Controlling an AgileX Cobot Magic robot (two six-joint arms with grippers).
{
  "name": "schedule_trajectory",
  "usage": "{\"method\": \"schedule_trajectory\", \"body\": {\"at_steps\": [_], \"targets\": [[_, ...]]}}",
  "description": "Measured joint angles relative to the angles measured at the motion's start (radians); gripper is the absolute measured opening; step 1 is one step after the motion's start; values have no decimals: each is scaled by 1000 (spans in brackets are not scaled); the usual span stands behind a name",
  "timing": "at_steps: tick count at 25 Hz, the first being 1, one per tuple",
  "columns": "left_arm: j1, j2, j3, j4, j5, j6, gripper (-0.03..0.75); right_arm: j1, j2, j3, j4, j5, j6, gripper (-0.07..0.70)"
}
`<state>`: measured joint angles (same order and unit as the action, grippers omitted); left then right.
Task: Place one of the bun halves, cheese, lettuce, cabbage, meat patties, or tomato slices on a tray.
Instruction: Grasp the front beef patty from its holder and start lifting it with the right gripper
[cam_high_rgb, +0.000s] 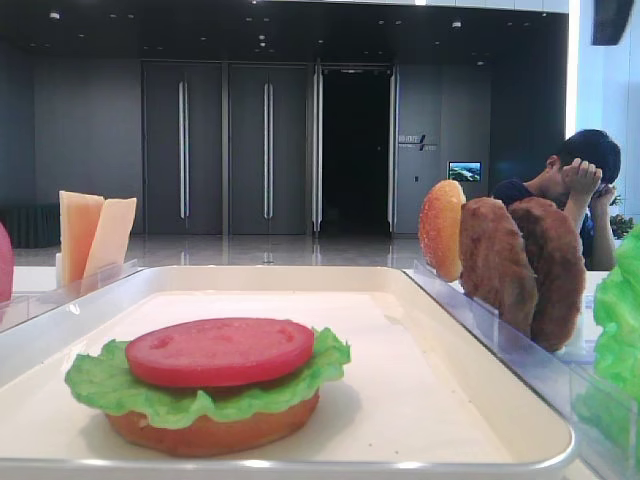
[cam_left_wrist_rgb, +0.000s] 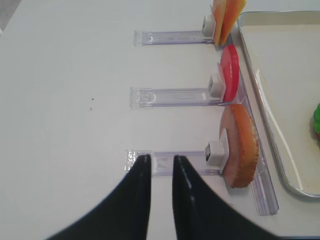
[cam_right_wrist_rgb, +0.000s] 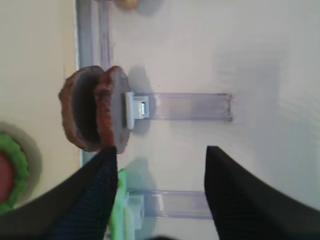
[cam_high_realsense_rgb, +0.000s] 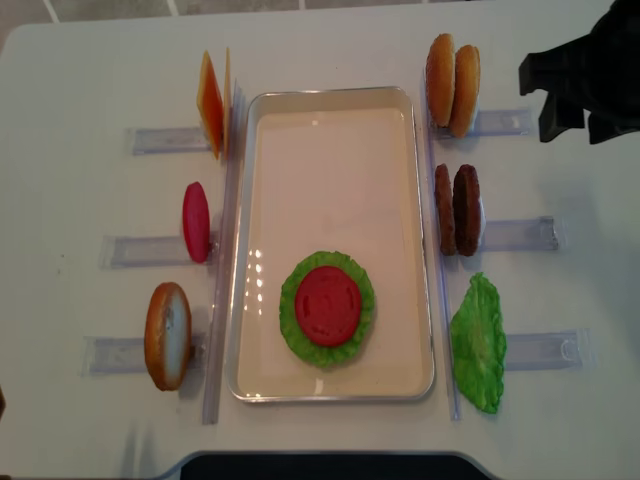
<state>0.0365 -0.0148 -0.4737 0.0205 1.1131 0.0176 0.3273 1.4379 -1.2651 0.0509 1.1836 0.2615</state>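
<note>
My wrist views show jaws: left gripper (cam_left_wrist_rgb: 161, 172) nearly shut, empty; right gripper (cam_right_wrist_rgb: 160, 160) wide, empty, near rough brown meat patties (cam_right_wrist_rgb: 92, 115).

Tray (cam_high_realsense_rgb: 330, 130) as landmark: its far half is bare — open from above. Near half taken by stacked bun, lettuce (cam_high_realsense_rgb: 327, 303), tomato slice (cam_high_realsense_rgb: 328, 304). Clear holders (cam_high_realsense_rgb: 515, 234) with upright meat patties (cam_high_realsense_rgb: 457, 209) and bun halves (cam_high_realsense_rgb: 452, 71) flank both long sides — side entry blocked.
</note>
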Motion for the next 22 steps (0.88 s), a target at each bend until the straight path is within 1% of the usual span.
{"method": "schedule_trajectory", "body": {"at_steps": [6,8,12,16,22], "targets": [[0,0,0,0,0,0,45,148,113,-119,-1,-2,67,403],[0,0,0,0,0,0,24,177,143,-146,-1,-2,80,403],[0,0,0,0,0,0,3,210,194,-161,-2,-3,89,403],[0,0,0,0,0,0,1,230,228,-161,-1,-3,97,403],[0,0,0,0,0,0,0,235,250,-161,4,-19,110,403]]}}
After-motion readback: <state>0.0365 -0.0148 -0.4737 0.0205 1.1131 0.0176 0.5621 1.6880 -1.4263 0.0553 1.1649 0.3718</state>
